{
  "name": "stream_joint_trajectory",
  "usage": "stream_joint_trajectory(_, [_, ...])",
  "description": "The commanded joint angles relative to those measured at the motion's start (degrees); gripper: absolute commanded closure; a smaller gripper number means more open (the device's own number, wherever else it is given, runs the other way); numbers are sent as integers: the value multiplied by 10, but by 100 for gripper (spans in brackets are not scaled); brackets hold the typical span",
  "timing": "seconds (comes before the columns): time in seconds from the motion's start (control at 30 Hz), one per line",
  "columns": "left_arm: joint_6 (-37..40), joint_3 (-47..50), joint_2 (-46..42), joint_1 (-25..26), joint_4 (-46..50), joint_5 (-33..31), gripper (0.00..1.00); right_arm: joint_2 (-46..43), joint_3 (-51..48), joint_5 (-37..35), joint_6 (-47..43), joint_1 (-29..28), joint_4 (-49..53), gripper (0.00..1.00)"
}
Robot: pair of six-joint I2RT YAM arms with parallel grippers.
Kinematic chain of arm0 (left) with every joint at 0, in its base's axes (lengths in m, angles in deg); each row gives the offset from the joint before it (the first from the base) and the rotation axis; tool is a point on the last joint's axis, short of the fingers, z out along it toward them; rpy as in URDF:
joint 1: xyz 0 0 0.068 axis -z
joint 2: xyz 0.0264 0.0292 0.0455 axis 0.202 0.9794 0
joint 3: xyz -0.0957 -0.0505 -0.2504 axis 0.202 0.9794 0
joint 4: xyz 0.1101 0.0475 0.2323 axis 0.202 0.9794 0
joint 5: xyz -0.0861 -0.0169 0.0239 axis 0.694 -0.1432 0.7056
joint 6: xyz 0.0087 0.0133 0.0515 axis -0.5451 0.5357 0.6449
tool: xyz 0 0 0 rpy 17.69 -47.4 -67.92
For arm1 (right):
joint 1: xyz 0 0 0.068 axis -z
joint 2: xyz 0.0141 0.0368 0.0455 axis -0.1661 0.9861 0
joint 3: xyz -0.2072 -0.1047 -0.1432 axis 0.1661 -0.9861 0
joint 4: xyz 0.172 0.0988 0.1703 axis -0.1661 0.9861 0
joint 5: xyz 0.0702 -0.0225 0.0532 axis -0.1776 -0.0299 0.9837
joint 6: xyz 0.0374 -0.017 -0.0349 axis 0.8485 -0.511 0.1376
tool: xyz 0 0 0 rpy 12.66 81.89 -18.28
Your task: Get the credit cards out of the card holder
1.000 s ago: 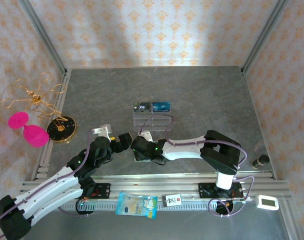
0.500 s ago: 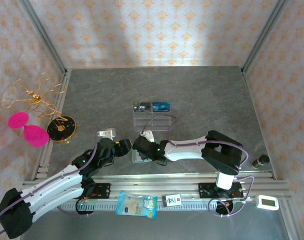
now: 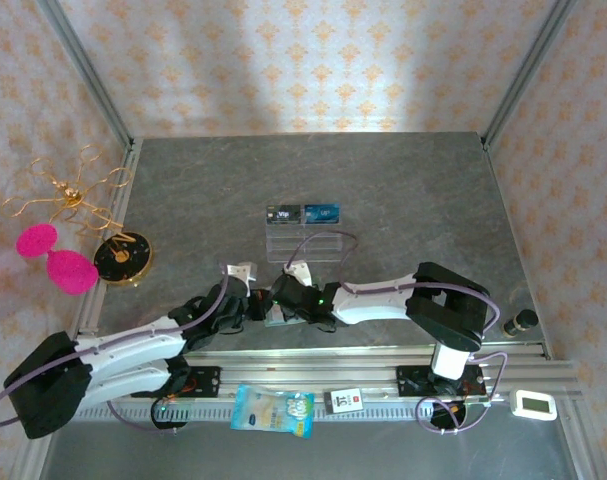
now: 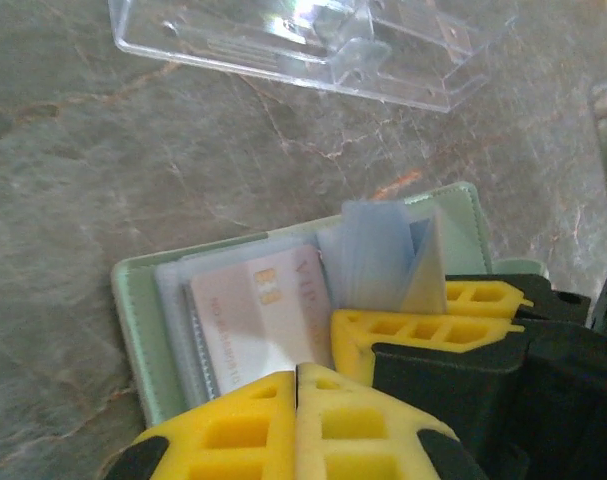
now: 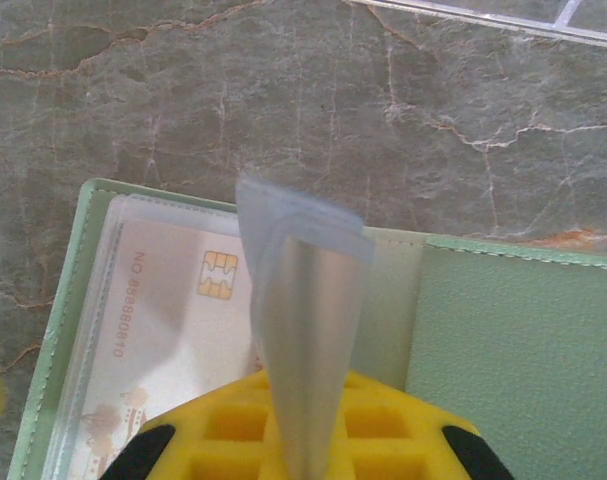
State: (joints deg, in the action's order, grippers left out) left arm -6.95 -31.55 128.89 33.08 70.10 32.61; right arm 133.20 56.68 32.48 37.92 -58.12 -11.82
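1. Left gripper [image 3: 254, 306]: a second ago it hung back from the holder [image 5: 513, 330] with jaws wide apart. It has since reached in, and its pads [image 4: 233, 430] are now pressed together, tips at the near edge of the holder's left half. I cannot tell whether they nip a pocket edge or nothing.
2. Card [image 4: 258, 315]: whitish, chip side up, flat inside the left clear pocket. It has not left the holder.
3. Holder: folded open on the table [image 3: 383, 180], just in front of the rack [image 3: 305, 243] and between the two grippers. Its place is unchanged over the last second.
4. Sleeve [image 5: 303, 300]: one clear pocket leaf, stood upright near the fold.
5. Right gripper [image 5: 303, 410]: its jaws closed within the last second and are now clamped on the sleeve's lower edge, holding the leaf raised.
6. Reading: both grips are freshly made, so the set-up looks complete, with one arm lifting the leaf and the other at the card's pocket. Extraction itself appears not yet begun, and the thin plastic could slip or drag the whole holder.
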Motion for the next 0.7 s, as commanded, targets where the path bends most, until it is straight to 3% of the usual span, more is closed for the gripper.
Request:
stream_joint_trajectory(0.0, [-5,-7,38,4,-51,19,100,-6,-21,22,10,-4,19,92])
stream_joint_trajectory(0.13, [-8,-20,89,3,-34,16,100,-10,-27,23,13,-4,15,91])
stream_joint_trajectory(0.3, [0,-43,148,2,-6,13,100,-17,-28,4,28,-4,31,81])
stream_joint_trajectory(0.5, [3,-32,162,2,-6,7,100,-60,-54,-60,74,-4,90,67])
stream_joint_trajectory(0.67, [8,-40,174,2,-9,14,100,-101,-97,-86,107,2,130,66])
